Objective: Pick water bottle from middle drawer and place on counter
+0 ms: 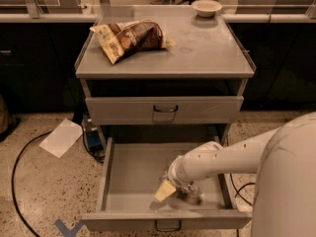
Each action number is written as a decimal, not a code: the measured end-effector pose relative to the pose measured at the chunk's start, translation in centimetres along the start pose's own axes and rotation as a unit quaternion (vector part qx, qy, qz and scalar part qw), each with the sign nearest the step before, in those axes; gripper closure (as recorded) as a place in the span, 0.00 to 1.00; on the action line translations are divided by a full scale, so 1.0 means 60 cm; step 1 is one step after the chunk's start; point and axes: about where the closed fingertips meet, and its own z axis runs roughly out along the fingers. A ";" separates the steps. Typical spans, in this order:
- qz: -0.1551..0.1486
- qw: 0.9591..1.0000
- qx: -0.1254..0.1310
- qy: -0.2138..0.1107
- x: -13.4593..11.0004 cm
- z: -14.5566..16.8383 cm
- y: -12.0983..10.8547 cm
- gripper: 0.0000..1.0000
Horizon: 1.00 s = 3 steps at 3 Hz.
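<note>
Camera view shows the gripper (169,189) low inside the open middle drawer (106,177), near the front. It is not clear if the gripper is holding anything or has let go. The water bottle (192,193) lies on the drawer floor right beside the gripper, partly under the white arm (222,159). The arm comes in from the right. Above is a shut drawer (197,110) with a dark handle. On the counter (197,53) lie a brown snack bag (131,37) and a small bowl (207,7). A white paper (61,137) lies on the floor at the left.
</note>
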 end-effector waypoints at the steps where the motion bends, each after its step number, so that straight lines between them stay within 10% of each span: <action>1: 0.018 1.000 0.001 -0.019 0.011 0.025 -0.018 0.00; 3: 0.044 0.997 -0.011 -0.058 0.013 0.113 -0.056 0.00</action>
